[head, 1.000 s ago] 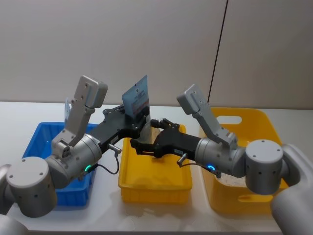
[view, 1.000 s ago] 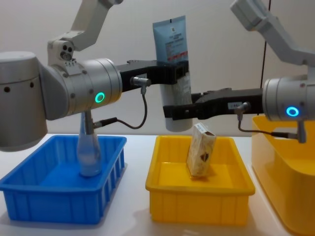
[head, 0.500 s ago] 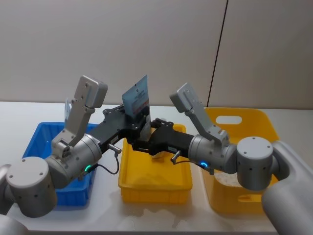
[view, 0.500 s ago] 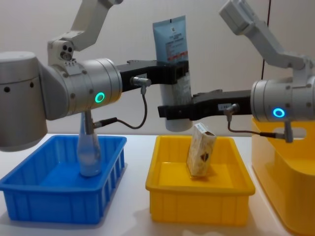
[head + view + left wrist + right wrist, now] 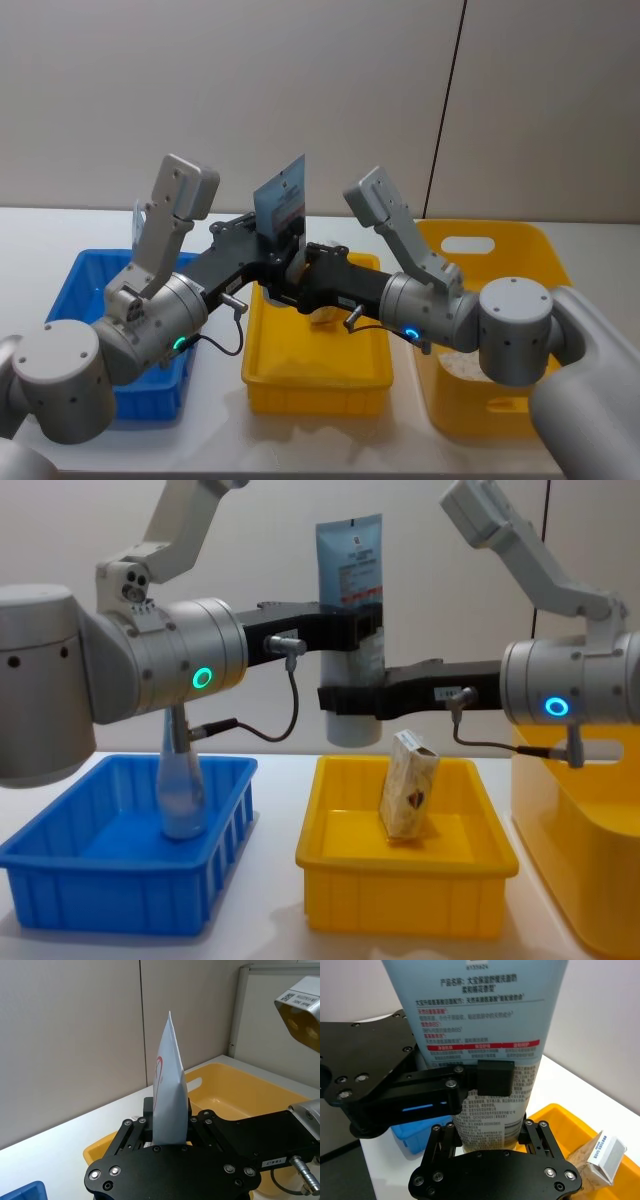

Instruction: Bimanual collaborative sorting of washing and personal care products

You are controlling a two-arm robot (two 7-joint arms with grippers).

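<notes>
Plain beige wall (image 5: 250, 90), dark vertical panel seam (image 5: 447, 100), white tabletop (image 5: 40, 235), even indoor light

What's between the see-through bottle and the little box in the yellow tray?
In the chest view, the blue tray's wall and the yellow tray's rim lie between the clear bottle and the beige carton.

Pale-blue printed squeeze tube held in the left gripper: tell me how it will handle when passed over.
The pale-blue printed squeeze tube probably dents under pressure, being soft plastic tapering to a flat crimped top. Held upright with its cap down, it looks bottom-heavy and may swing if gripped loosely. The left gripper clamps it and the right gripper is closing around it, so slipping seems unlikely.
</notes>
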